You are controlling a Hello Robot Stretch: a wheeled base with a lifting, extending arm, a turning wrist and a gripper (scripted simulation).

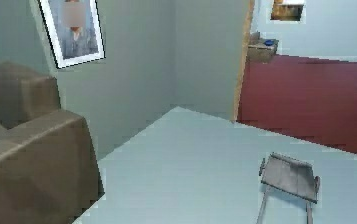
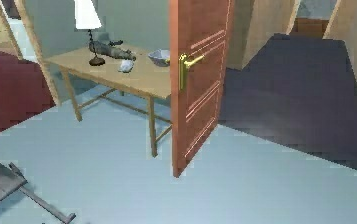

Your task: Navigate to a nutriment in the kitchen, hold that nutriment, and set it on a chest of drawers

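Nutriment: can't tell where it is; prob. in a kitchen further on, so the step in hand looks like driving and searching. Claw state: can't tell.

Nearest likely spot is the light wooden table (image 2: 151,80) w/ a small grey bowl (image 2: 159,57), grey lumps too small to name, and a white-shaded dark-stemmed lamp (image 2: 86,20) set toward the left end. The orange-brown panelled wooden door (image 2: 201,100) stands swung wide, leaving the way to a dark-floored rm free.

Arm side view gives table and door. Fwd view gives the brown cushioned sofa (image 1: 26,130) against the wall near a white-framed portrait (image 1: 71,30), and the doorway onto red carpet (image 1: 306,100). A low grey metal stand (image 1: 291,178) sits mid-floor, a thing to steer round.
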